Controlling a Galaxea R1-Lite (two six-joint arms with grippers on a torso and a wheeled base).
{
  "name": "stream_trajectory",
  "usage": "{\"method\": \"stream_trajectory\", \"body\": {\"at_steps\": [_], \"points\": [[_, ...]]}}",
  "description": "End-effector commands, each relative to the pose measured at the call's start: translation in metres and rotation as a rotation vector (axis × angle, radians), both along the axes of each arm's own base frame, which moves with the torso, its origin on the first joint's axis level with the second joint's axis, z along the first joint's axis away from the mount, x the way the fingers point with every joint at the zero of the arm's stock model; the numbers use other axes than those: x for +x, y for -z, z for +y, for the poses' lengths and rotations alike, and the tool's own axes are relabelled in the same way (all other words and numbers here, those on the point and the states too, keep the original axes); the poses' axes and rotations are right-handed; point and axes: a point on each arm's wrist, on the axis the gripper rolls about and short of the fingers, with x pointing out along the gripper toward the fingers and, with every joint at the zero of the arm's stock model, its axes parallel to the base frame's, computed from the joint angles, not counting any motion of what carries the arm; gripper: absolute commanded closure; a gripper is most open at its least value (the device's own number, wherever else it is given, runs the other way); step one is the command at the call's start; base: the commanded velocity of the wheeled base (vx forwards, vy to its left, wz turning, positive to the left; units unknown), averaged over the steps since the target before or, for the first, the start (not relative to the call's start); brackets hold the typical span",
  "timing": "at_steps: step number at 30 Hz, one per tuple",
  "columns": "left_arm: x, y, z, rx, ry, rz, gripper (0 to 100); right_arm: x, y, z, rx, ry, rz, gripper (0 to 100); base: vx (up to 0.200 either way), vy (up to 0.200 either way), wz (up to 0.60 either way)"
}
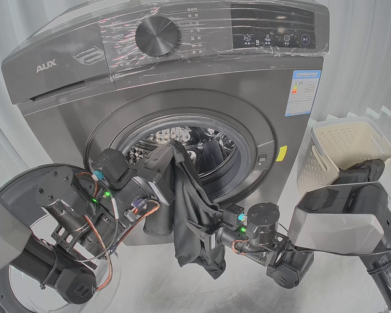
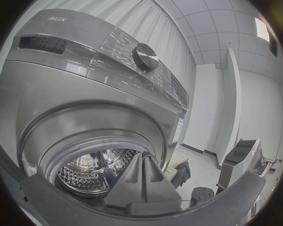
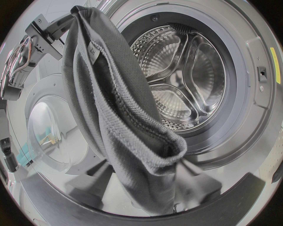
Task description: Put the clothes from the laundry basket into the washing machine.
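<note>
Garment (image 1: pixel 189 206): dark, soft knit.

Head view: it hangs limp from the left gripper (image 1: pixel 174 148) at the rim of the washer (image 1: pixel 60 118) opening. It is in front of the drum (image 1: pixel 181 135), not yet inside. Its lower folds hang between the right gripper's open fingers. More dark clothes (image 1: pixel 362 170) lie in the basket (image 1: pixel 343 144), on the floor at the robot's right of the washer.

Left wrist view: the fingers (image 2: pixel 132 179) are pressed together on a pinch of cloth at their tips.

Right wrist view: the fingers (image 3: pixel 88 182) stand wide apart with cloth hanging between them, unclamped.

Handling, judged: light and floppy, with no stiffness. It will sag and trail from any single hold, and a hanging tail could catch on the opening's lip. The knit looks grippy, not slick. The best hold is a bunched fold or the thick seamed edge, low down, so the bulk lifts into the drum.
</note>
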Motion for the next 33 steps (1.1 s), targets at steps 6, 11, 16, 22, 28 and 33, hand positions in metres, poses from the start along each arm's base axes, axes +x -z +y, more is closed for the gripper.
{"method": "stream_trajectory", "body": {"at_steps": [6,11,16,22,28,33], "points": [[-0.009,0.009,0.008,0.028,-0.006,0.043,100,0.008,-0.017,-0.013,0.024,0.034,-0.026,100,0.0,0.0,0.0],[-0.032,0.046,0.021,0.141,0.039,0.183,100,0.015,-0.038,-0.023,0.049,0.085,-0.063,100,0.0,0.0,0.0],[-0.044,0.078,0.036,0.249,0.089,0.295,100,0.014,-0.056,-0.024,0.075,0.085,-0.094,100,0.0,0.0,0.0],[-0.03,0.102,0.047,0.314,0.03,0.359,100,0.008,-0.07,-0.02,0.095,0.073,-0.117,100,0.0,0.0,0.0],[-0.028,0.125,0.051,0.377,0.029,0.427,0,0.009,-0.069,-0.021,0.095,0.076,-0.115,100,0.0,0.0,0.0],[-0.036,0.125,0.051,0.389,0.051,0.433,0,0.012,-0.07,-0.024,0.097,0.085,-0.119,100,0.0,0.0,0.0]]}}
